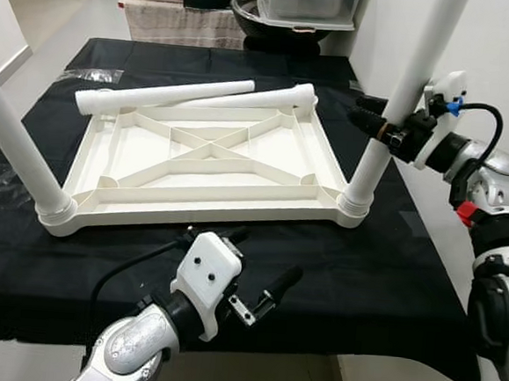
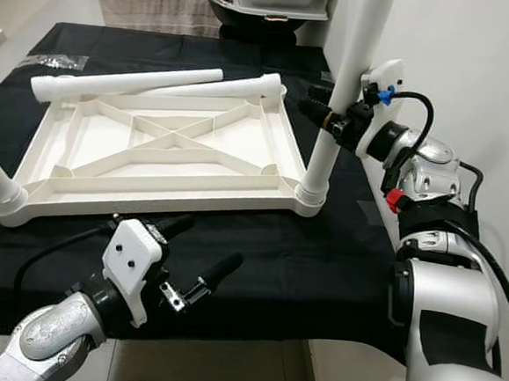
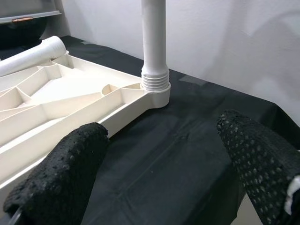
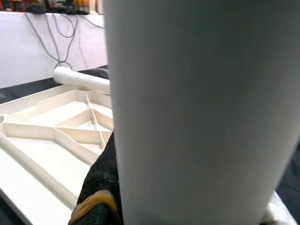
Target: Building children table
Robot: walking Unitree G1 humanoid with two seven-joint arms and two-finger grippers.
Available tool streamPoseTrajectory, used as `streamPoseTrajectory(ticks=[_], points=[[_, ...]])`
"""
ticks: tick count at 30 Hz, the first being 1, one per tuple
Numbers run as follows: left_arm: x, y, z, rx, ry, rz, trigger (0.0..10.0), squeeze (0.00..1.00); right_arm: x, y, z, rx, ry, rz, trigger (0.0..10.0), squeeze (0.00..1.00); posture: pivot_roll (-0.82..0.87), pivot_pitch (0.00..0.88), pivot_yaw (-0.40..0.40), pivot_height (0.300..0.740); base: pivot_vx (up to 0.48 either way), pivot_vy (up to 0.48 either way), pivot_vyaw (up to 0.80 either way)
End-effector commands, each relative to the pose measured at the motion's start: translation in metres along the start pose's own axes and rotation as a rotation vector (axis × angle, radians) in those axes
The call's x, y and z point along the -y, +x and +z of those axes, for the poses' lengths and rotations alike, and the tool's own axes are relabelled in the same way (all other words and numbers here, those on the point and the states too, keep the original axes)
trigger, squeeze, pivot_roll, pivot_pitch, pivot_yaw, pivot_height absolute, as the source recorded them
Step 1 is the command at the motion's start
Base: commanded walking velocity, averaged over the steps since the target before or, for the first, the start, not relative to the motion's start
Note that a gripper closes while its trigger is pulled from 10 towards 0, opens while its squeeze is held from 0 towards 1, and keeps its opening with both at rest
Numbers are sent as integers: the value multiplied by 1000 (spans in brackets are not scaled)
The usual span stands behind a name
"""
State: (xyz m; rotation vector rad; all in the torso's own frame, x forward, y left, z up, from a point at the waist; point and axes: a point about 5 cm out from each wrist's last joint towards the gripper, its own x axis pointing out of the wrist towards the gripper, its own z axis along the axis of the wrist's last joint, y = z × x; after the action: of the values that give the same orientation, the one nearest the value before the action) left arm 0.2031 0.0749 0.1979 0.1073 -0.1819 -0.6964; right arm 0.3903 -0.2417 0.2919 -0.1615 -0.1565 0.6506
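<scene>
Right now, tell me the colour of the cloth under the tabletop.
Black cloth, clearest in the left eye view.

You get bright, even indoor light, sharp head views. Soft shadows under the tabletop [image 1: 205, 165]; up close the leg [image 4: 201, 112] is blurred.

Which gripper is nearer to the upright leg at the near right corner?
Right. The right gripper is clamped on that leg; the left gripper hovers open, apart from it, before the tabletop's near edge.
</scene>
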Motion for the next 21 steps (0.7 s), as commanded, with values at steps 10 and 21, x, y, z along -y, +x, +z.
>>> streamPoseTrajectory(ticks=[10,21], points=[[-1,0,-4,-18,6,-3,10000,0,-4,-6,-61,-236,123,-191,10000,0,104,231,-7,740,0,0,0],[0,-1,-4,-20,13,-8,10000,0,11,-13,-65,-257,149,-495,10000,0,106,231,-9,740,0,0,0]])
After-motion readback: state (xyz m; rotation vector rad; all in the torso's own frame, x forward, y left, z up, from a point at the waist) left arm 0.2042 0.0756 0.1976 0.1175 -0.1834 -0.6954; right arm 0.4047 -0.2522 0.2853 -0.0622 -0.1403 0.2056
